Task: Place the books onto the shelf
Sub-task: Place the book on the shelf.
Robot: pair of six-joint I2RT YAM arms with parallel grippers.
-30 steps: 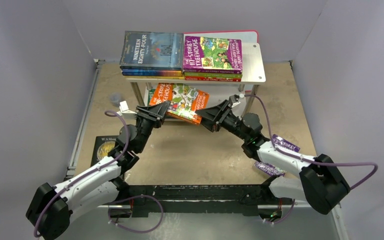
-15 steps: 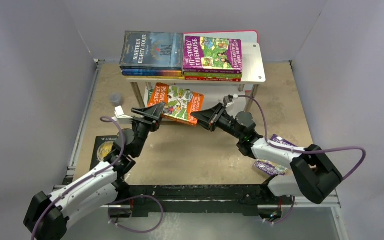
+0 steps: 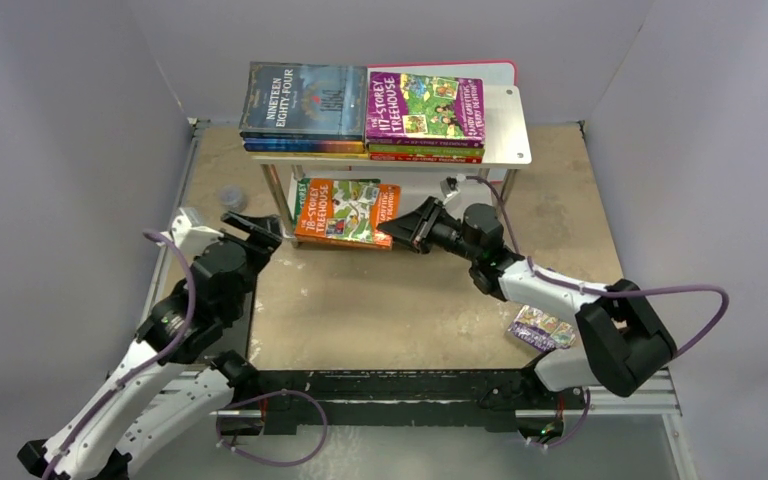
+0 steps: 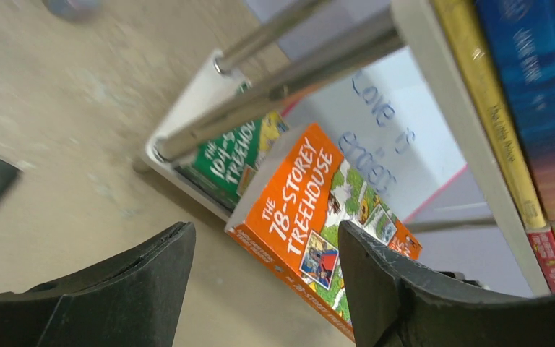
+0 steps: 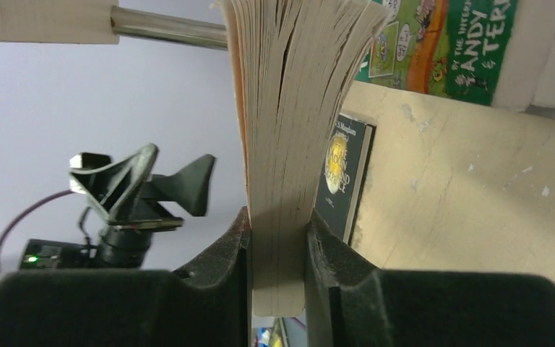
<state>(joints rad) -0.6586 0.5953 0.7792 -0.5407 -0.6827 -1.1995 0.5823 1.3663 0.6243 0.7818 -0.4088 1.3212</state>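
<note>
By the shelf (image 3: pixel 505 130), extended right tool (image 3: pixel 407 228) pinches orange book (image 3: pixel 345 210); left tool (image 3: pixel 250 225) hovers spread.

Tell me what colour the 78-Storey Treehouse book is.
The book is orange, clearest in the left wrist view.

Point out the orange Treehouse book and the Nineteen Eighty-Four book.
orange Treehouse book (image 4: pixel 300 206), left wrist view, front cover.
Nineteen Eighty-Four book (image 3: pixel 305 98), top external view, front cover.

blocked: orange book (image 3: pixel 345 210) across shelf (image 3: pixel 505 125) (lower tier) | free: tabletop (image 3: pixel 390 300) before it
</note>
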